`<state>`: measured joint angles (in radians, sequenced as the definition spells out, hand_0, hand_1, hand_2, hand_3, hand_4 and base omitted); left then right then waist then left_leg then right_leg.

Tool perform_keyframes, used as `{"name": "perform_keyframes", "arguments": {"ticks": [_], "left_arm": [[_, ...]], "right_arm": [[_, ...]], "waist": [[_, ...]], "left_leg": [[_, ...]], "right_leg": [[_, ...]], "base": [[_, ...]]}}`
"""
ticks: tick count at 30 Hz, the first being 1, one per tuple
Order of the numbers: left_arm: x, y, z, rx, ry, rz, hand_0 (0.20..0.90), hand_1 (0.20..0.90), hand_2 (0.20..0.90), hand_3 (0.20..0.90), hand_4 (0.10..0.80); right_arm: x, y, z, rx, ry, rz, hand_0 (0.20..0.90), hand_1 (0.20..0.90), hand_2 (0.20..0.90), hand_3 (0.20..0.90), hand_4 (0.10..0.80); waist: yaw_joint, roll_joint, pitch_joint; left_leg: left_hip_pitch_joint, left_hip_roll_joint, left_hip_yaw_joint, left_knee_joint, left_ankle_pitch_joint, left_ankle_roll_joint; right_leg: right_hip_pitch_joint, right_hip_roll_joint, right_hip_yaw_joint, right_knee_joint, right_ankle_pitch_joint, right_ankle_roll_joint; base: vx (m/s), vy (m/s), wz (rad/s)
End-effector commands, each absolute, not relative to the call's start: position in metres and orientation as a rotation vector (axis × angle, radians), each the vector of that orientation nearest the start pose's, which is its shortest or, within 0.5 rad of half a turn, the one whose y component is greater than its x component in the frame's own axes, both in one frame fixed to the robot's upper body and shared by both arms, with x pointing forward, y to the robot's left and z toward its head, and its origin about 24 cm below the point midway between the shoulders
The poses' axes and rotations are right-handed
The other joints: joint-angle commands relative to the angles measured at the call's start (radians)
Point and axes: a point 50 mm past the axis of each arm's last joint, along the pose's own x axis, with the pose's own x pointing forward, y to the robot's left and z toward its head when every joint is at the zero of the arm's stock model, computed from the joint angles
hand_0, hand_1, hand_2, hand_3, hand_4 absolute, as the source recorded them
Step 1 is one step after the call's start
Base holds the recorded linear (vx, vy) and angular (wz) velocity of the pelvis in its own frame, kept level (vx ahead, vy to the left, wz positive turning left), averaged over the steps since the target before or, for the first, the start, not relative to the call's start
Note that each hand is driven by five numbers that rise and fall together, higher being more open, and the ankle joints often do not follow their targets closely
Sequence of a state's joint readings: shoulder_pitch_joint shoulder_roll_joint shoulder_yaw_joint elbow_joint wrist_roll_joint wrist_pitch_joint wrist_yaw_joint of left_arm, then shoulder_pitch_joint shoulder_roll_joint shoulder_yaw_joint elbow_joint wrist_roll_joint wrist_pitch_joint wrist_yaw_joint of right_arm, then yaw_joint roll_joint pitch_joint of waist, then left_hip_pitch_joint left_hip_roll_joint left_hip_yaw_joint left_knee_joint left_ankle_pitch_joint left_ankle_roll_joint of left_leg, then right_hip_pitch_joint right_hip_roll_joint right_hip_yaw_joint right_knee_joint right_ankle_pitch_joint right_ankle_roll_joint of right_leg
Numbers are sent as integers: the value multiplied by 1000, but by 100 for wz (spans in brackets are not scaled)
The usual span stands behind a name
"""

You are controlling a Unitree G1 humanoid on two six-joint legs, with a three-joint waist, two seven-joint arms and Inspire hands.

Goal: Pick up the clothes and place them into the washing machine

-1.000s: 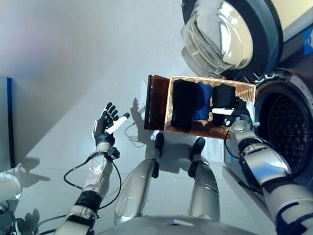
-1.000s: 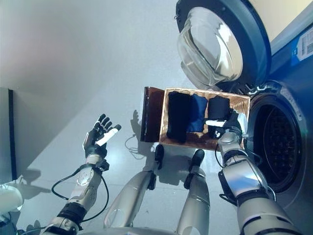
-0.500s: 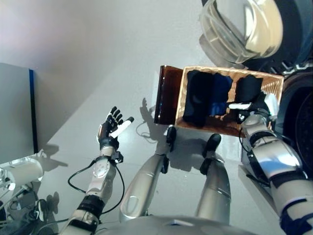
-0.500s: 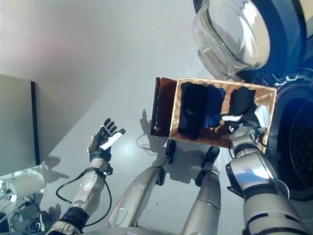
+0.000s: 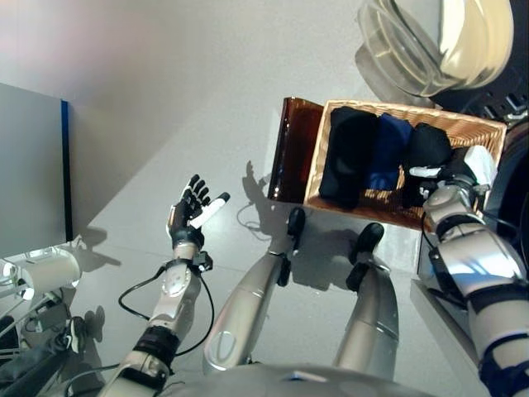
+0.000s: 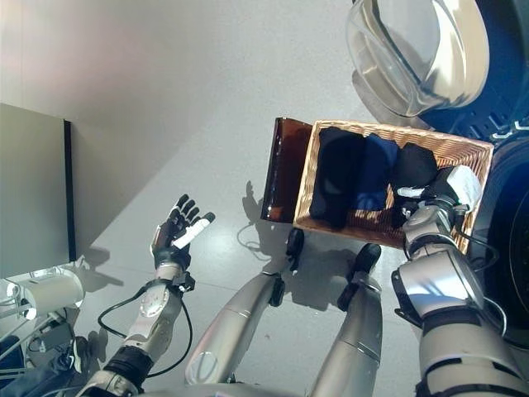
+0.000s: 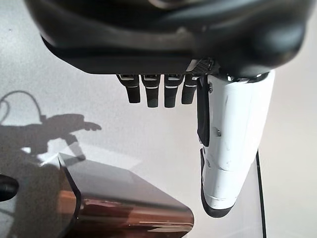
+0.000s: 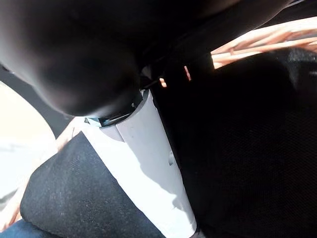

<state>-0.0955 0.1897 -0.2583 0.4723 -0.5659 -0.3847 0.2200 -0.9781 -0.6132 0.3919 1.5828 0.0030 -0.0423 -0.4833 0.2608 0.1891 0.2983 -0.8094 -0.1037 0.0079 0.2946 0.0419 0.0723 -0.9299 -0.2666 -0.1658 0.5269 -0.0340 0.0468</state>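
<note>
A wicker basket (image 5: 479, 132) stands on a brown stand before the washing machine (image 6: 506, 248). In it lie a black garment (image 5: 347, 165), a blue one (image 5: 388, 153) and a second black one (image 5: 428, 147), side by side. My right hand (image 6: 433, 198) reaches into the basket's right end and rests on that second black garment (image 8: 257, 148), its white thumb (image 8: 143, 163) lying across the cloth. The other fingers of that hand are hidden in the dark cloth. My left hand (image 5: 190, 213) hovers over the floor far to the left, open and holding nothing.
The washer's round glass door (image 5: 438, 41) hangs open above the basket. The brown stand under the basket sticks out past the basket's left side. A grey panel (image 5: 29, 174) and a white object (image 5: 50, 269) stand at the far left.
The camera has shifted, sliding the whole scene across the picture. My right hand stays on the right-hand black garment in the basket, and my left hand stays open.
</note>
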Motion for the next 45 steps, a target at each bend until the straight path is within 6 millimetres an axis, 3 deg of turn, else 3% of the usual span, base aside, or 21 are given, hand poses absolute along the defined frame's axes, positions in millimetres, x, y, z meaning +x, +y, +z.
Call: {"name": "perform_keyframes", "arguments": {"ticks": [1,3,6,8,9,10,12,14,17,19,22,26,28,33,36,40,42,43,44,45], "left_arm": [[255,177,6,-305,-56,221,900,900,900,900,800],[254,179,3,-302,-45,229,900,900,900,900,800],[251,184,-5,-296,-10,255,900,900,900,900,800],[248,190,-9,-312,1,286,900,900,900,900,800],[248,191,-9,-311,2,285,900,900,900,900,800],[247,192,-11,-317,4,294,900,900,900,900,800],[243,193,-19,-336,37,307,900,900,900,900,800],[242,194,-21,-347,46,317,900,900,900,900,800],[237,189,-33,-404,94,336,900,900,900,900,800],[237,186,-39,-422,119,349,900,900,900,900,800],[239,178,-43,-457,135,357,900,900,900,900,800],[238,174,-46,-478,142,361,900,900,900,900,800],[238,171,-47,-496,144,358,900,900,900,900,800],[238,168,-45,-509,138,343,900,900,900,900,800],[236,172,-45,-476,137,331,900,900,900,900,800],[232,179,-49,-456,156,351,900,900,900,900,800],[228,186,-50,-436,151,364,900,900,900,900,800],[228,185,-49,-438,149,362,900,900,900,900,800],[227,191,-50,-427,151,378,900,900,900,900,800],[226,193,-50,-412,149,379,900,900,900,900,800]], "right_arm": [[340,-347,94,-889,349,-744,200,200,200,200,300],[340,-347,94,-870,341,-751,200,200,200,200,300],[340,-339,85,-709,300,-764,200,200,200,200,300],[341,-338,87,-432,216,-810,200,200,200,200,300],[341,-338,87,-430,217,-811,200,200,200,200,300],[341,-334,84,-290,169,-823,200,200,200,200,300],[331,-328,65,76,111,-887,200,200,200,200,300],[330,-323,59,167,96,-885,200,200,200,200,300],[320,-283,20,524,64,-811,200,200,200,200,300],[309,-273,5,654,47,-817,200,200,200,200,300],[300,-262,-3,876,-32,-851,200,200,200,200,300],[297,-255,-7,1037,-103,-888,200,200,200,200,300],[301,-256,3,1183,-210,-968,200,200,200,200,300],[303,-272,20,1225,-323,-1072,200,200,200,200,300],[311,-292,50,1213,-427,-1126,200,200,200,200,300],[314,-306,70,1198,-488,-1159,200,200,200,200,300],[316,-323,99,1168,-583,-1161,200,200,200,200,300],[317,-324,102,1163,-584,-1166,200,200,200,200,300],[316,-338,127,1134,-662,-1180,200,200,200,200,300],[315,-346,138,1098,-683,-1190,200,200,200,200,300]], "waist": [[-8,32,-43],[-13,28,-43],[-37,14,-48],[-56,3,-51],[-55,2,-50],[-66,1,-46],[-93,-8,-50],[-97,-10,-51],[-129,-21,-63],[-144,-25,-70],[-155,-16,-72],[-158,-1,-71],[-158,19,-60],[-164,27,-34],[-172,30,-17],[-168,30,-17],[-166,31,-25],[-163,33,-27],[-158,36,-36],[-154,36,-38]], "left_leg": [[-17,6,-27,4,-56,-93],[-6,10,-26,-1,-56,-93],[64,17,-22,-46,-50,-96],[106,24,-12,-75,-47,-97],[110,24,-12,-77,-47,-97],[114,30,-3,-91,-16,-93],[166,37,7,-131,-11,-92],[186,40,11,-148,-6,-93],[246,42,27,-209,14,-101],[275,43,24,-236,23,-104],[307,40,27,-251,24,-103],[311,37,33,-246,19,-99],[289,35,39,-203,2,-90],[209,39,54,-54,-49,-78],[116,53,45,165,-167,-66],[54,74,54,292,-234,-57],[34,79,58,323,-256,-52],[28,80,60,328,-260,-52],[18,81,60,340,-267,-51],[14,82,61,342,-268,-50]], "right_leg": [[73,11,21,7,-66,34],[86,14,21,-4,-63,34],[153,26,22,-61,-47,37],[192,32,30,-100,-37,40],[195,33,31,-101,-37,40],[202,37,26,-131,3,35],[255,44,30,-195,23,41],[275,47,33,-218,29,42],[340,52,34,-307,57,48],[375,56,31,-343,68,50],[411,59,33,-377,78,52],[413,59,41,-380,80,52],[379,61,58,-333,66,46],[306,61,69,-196,16,37],[225,76,83,-27,-70,24],[168,82,86,71,-114,18],[142,87,91,97,-130,16],[136,87,93,101,-132,16],[120,89,98,116,-139,13],[115,91,99,120,-142,12]], "base": [[0,0,0],[15,-3,0],[42,-2,-7],[39,16,-20],[-82,37,-26],[-77,39,-27],[-11,36,-31],[23,12,-29],[42,-4,-29],[30,-17,-28],[15,-1,-13],[-20,21,-9],[-61,76,-6],[-66,14,-5],[26,-19,7],[-12,-17,-25],[13,-7,-21],[34,18,-11],[26,11,-10],[25,9,-17]]}}
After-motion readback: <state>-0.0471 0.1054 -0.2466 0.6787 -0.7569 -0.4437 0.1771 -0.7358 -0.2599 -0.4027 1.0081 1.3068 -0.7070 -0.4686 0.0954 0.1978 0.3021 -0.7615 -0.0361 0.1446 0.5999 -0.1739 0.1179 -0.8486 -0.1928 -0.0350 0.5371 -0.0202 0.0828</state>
